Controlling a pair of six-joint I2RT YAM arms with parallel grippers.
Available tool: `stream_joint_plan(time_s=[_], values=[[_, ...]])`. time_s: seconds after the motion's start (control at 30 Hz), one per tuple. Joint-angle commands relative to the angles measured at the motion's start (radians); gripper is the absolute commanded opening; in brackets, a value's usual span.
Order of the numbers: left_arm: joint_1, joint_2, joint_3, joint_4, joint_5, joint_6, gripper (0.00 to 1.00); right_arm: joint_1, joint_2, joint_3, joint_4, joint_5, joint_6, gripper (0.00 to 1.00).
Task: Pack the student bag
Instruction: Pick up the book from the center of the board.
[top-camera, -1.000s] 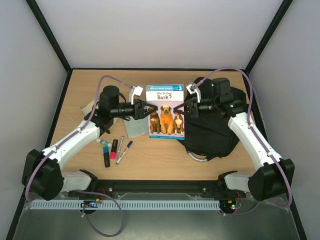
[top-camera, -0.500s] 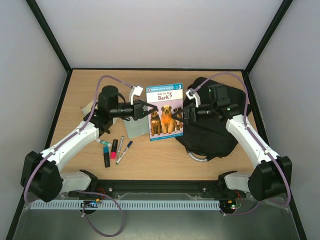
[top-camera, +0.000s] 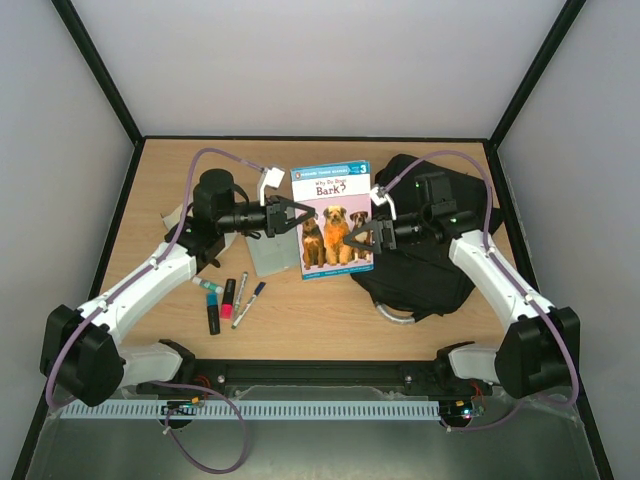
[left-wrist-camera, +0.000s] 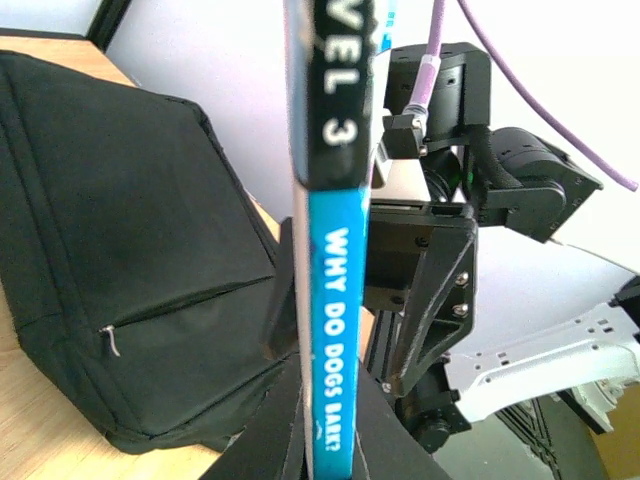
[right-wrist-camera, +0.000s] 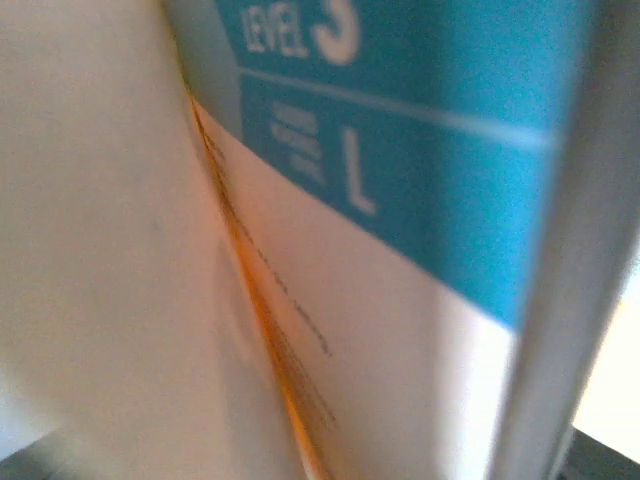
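Note:
The book "Why Do Dogs Bark?" (top-camera: 335, 222) hangs above the table, cover towards the top camera. My left gripper (top-camera: 296, 215) is shut on its left edge; in the left wrist view the blue spine (left-wrist-camera: 335, 300) stands pinched between the fingers. My right gripper (top-camera: 359, 232) is at the book's right edge with its jaws spread either side of it, open. The right wrist view is filled by blurred pages and blue cover (right-wrist-camera: 420, 130). The student bag (top-camera: 420, 262), a black backpack, lies flat on the table right of the book, under the right arm, and its zipped pocket (left-wrist-camera: 120, 260) shows.
Several markers and pens (top-camera: 228, 298) lie near the left arm. A grey flat pouch (top-camera: 270, 258) lies beside the book's lower left corner. The bag's grey handle loop (top-camera: 395, 315) sticks out towards the near edge. Black frame posts bound the table.
My left gripper has stayed shut on the book's spine edge. My right gripper has opened and let go of the right edge, shifting slightly nearer. The book has tilted a little.

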Motion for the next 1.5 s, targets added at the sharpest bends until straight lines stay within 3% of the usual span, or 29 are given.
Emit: stream_joint_plan(time_s=[0.0,0.23,0.83,0.87,0.97,1.03,1.13,1.47], values=[[0.009,0.0,0.038,0.003,-0.066,0.008,0.03,0.003,-0.035,0.031,-0.003,-0.099,0.018,0.61],[0.009,0.004,0.017,0.024,-0.147,-0.024,0.03,0.002,-0.107,-0.019,0.092,-0.014,0.144,0.37],[0.006,0.01,-0.024,0.026,-0.142,-0.034,0.04,-0.014,-0.107,-0.031,0.168,0.051,0.236,0.01],[0.006,0.015,-0.02,0.009,-0.157,-0.026,0.11,-0.021,-0.109,-0.032,0.167,0.051,0.234,0.01],[0.005,0.034,-0.002,-0.062,-0.209,0.006,0.55,-0.071,-0.121,-0.034,0.15,0.081,0.209,0.01],[0.005,0.043,-0.003,-0.081,-0.235,0.017,0.69,-0.109,-0.127,-0.014,0.089,0.154,0.134,0.01],[-0.001,0.067,-0.002,-0.121,-0.286,0.031,0.74,-0.176,-0.141,0.008,-0.013,0.266,0.046,0.01],[-0.137,0.35,0.153,-0.271,-0.504,0.129,0.71,-0.422,-0.275,-0.042,-0.157,0.41,-0.114,0.01]])
